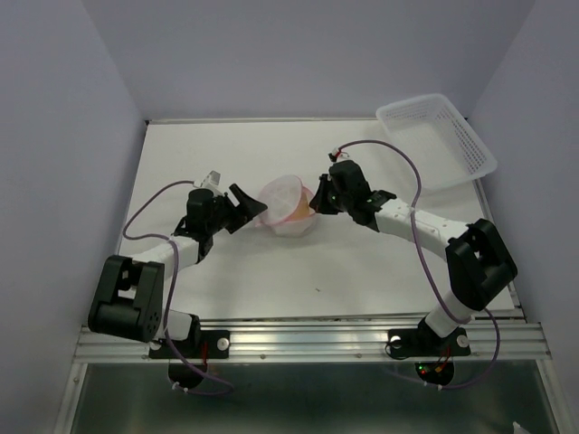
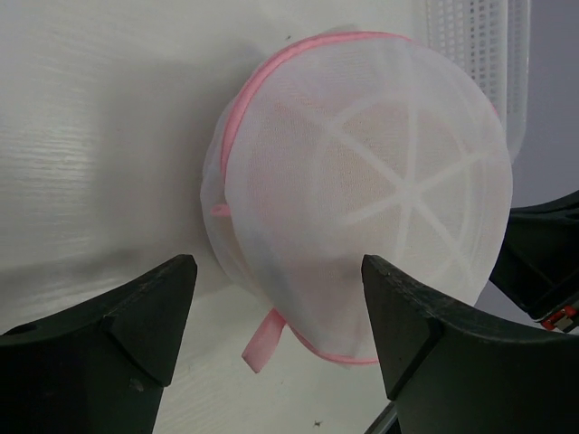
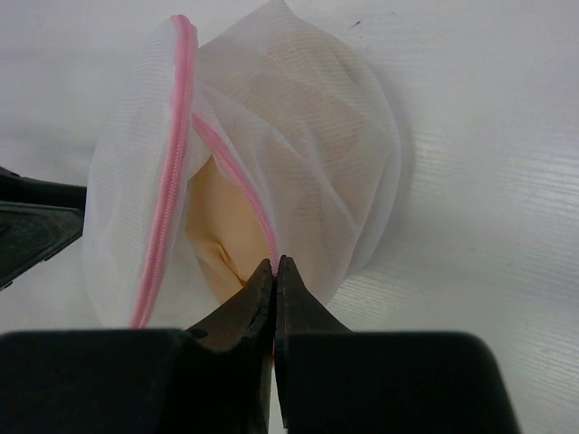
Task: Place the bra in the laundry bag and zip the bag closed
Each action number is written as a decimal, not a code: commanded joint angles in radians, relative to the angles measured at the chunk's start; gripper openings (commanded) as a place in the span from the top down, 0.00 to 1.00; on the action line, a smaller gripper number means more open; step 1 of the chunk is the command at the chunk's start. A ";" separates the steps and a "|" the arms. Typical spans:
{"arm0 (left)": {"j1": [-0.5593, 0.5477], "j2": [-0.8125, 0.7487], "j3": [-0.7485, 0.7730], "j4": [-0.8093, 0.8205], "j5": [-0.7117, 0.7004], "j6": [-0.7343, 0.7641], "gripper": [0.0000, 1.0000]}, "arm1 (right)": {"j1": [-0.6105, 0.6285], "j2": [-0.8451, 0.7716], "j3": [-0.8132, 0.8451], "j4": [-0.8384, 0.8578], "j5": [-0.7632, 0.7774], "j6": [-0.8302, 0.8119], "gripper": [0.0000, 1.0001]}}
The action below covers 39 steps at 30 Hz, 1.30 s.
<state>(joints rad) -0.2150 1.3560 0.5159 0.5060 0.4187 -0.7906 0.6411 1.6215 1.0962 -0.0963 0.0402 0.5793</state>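
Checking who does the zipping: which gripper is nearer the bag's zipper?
Right. The right gripper is shut on the zipper; the left gripper is open, its fingers flanking the bag on its other side, not gripping.

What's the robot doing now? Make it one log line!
bra inside laundry bag | zipper part open | right gripper shut on zipper | left gripper open near bag

white-and-black arms (image 1: 412,220), seemingly purple cables (image 1: 425,262)
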 commanded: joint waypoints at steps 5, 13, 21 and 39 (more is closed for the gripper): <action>0.000 0.112 0.047 0.212 0.146 -0.058 0.23 | -0.023 -0.035 -0.007 0.049 -0.030 -0.021 0.99; -0.001 0.078 0.039 0.246 0.167 -0.081 0.67 | -0.034 -0.035 -0.021 0.053 -0.077 -0.018 0.99; -0.007 0.111 0.035 0.310 0.216 -0.097 1.00 | -0.034 -0.043 -0.029 0.058 -0.091 -0.013 0.99; -0.070 -0.044 0.003 0.272 0.101 -0.096 1.00 | -0.034 -0.322 -0.079 -0.069 0.052 -0.332 0.22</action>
<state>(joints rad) -0.2680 1.3148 0.5095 0.7635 0.5369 -0.9070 0.6144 1.4521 1.0351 -0.1425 0.0216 0.3687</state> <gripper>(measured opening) 0.020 0.749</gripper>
